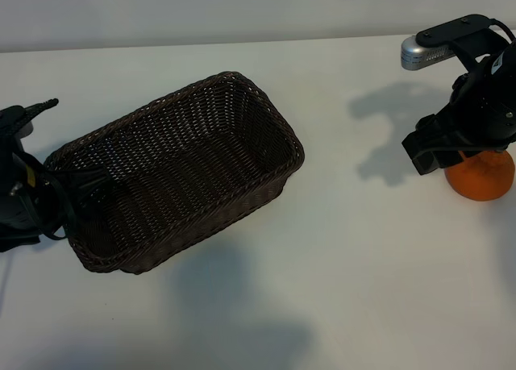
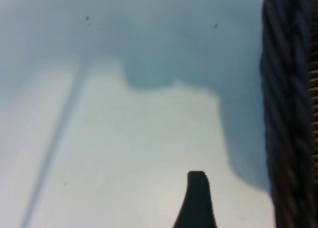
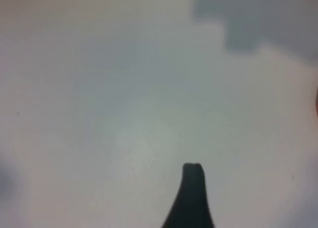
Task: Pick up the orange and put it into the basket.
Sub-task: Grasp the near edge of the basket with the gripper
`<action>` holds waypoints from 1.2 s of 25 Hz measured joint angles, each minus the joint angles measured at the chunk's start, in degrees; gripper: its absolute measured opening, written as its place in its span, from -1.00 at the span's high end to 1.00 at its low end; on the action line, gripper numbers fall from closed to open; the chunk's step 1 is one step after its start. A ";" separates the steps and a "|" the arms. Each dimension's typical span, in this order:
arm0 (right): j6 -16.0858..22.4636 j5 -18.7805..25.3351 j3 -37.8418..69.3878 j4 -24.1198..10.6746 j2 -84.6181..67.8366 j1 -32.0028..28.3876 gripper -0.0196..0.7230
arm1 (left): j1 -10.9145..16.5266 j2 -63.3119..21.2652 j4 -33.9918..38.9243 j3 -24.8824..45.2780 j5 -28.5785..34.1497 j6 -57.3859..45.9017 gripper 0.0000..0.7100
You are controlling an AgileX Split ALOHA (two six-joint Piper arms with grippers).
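Two end effectors are mine, one at each side of the white counter (image 1: 355, 289). My right end effector (image 1: 476, 156) hangs pointed steeply down over the orange (image 1: 481, 176), which sits on the counter at the exterior view's right edge, well apart from the basket (image 1: 266, 112). The dark body of my right arm covers the top of the fruit, so I cannot tell whether my fingers touch it; their spread is wide, and the orange is not lifted. In the right wrist view one dark fingertip (image 3: 191, 188) shows above bare counter, with only a sliver of orange at the edge of the picture. The dark brown wicker basket lies toward the left-centre of the counter, turned at a slant, with nothing inside. My left end effector (image 1: 81, 185) is low at the basket's near-left short end, its jaws also spread wide; in the left wrist view a single fingertip (image 2: 197, 198) points at the counter with the braided basket wall (image 2: 290, 114) just beside it.
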 joint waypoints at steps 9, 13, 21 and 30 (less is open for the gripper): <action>0.00 0.00 0.00 0.00 0.00 0.00 -0.64 | 2.70 2.24 -0.96 0.24 -4.81 0.35 -0.67; 0.00 0.00 0.00 0.00 0.00 0.00 -0.64 | 3.67 4.70 -4.84 0.35 -6.84 4.34 -0.67; 0.00 0.00 0.00 0.00 0.00 0.00 -0.64 | 3.98 10.94 -10.61 0.35 -10.93 9.18 -0.67; 0.00 0.00 0.00 0.00 0.00 0.00 -0.64 | 3.98 11.90 -11.34 0.35 -12.52 10.74 -0.67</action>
